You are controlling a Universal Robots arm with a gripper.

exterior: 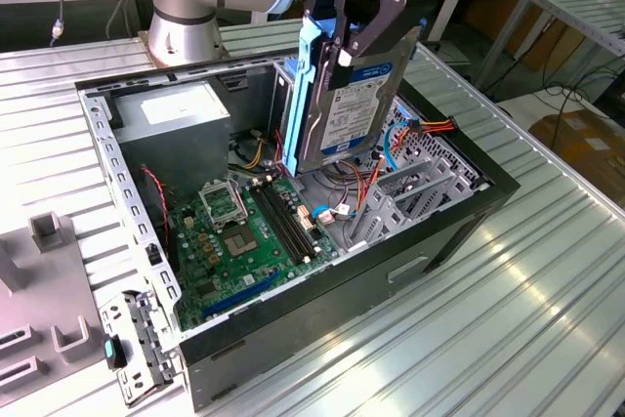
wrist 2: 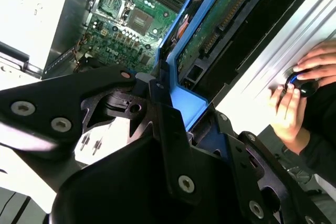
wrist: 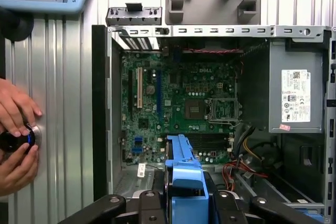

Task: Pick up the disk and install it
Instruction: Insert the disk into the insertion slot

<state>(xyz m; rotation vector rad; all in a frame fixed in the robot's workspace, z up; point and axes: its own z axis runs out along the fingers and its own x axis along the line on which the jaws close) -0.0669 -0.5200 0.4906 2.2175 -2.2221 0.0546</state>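
The disk point(exterior: 344, 95), a silver-black drive with a blue-and-white label and blue side rails, hangs upright above the open computer case point(exterior: 459, 217). My gripper point(exterior: 354, 38) is shut on its upper end, black fingers point(exterior: 376, 17) clamping the blue rail. The lower edge of the disk hovers just over the motherboard point(exterior: 234, 236) and the grey drive cage point(exterior: 405, 197). In the second wrist view the disk point(wrist 2: 223, 17) shows its green circuit side beyond my gripper point(wrist 2: 173, 116). In the first wrist view my gripper point(wrist: 184, 205) holds the blue rail point(wrist: 182, 174) over the case.
A grey power-supply box point(exterior: 181, 119) fills the case's far corner, and red and orange cables point(exterior: 425, 129) lie by the cage. A person's hands point(wrist: 16, 129) rest on a small round device on the ribbed table point(exterior: 547, 271). Grey fixtures point(exterior: 44, 280) stand on the exterior view's left.
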